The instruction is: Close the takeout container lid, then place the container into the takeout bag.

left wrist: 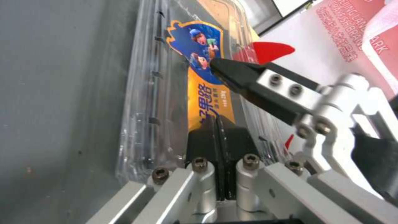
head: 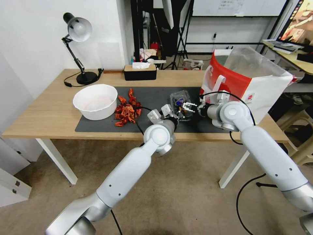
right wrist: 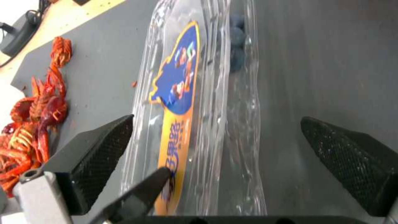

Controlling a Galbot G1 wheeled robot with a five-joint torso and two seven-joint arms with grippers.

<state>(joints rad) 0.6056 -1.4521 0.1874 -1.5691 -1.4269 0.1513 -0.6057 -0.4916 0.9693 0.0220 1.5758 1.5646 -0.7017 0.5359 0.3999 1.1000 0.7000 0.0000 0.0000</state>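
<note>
The takeout container (head: pixel 180 100) lies on the dark mat (head: pixel 97 125), just left of the red-and-white takeout bag (head: pixel 247 78). Its clear lid (left wrist: pixel 174 93) carries a blue and orange label (right wrist: pixel 178 90) and lies down over the base. Blueberries (right wrist: pixel 237 37) show through the plastic. My left gripper (left wrist: pixel 217 121) is shut, its pads together and resting on the label near the container's near edge (head: pixel 169 111). My right gripper (head: pixel 186 107) stands open, its pads (right wrist: pixel 99 146) either side of the container without touching it. One right finger (left wrist: pixel 240 77) hovers over the label.
A white bowl (head: pixel 95 101) and a pile of red crayfish (head: pixel 127 109) sit on the left of the mat. A black tissue box (head: pixel 140 72) and a desk lamp (head: pixel 80 32) stand at the table's back. The bag's mouth (head: pixel 251 57) is open, lined with clear plastic.
</note>
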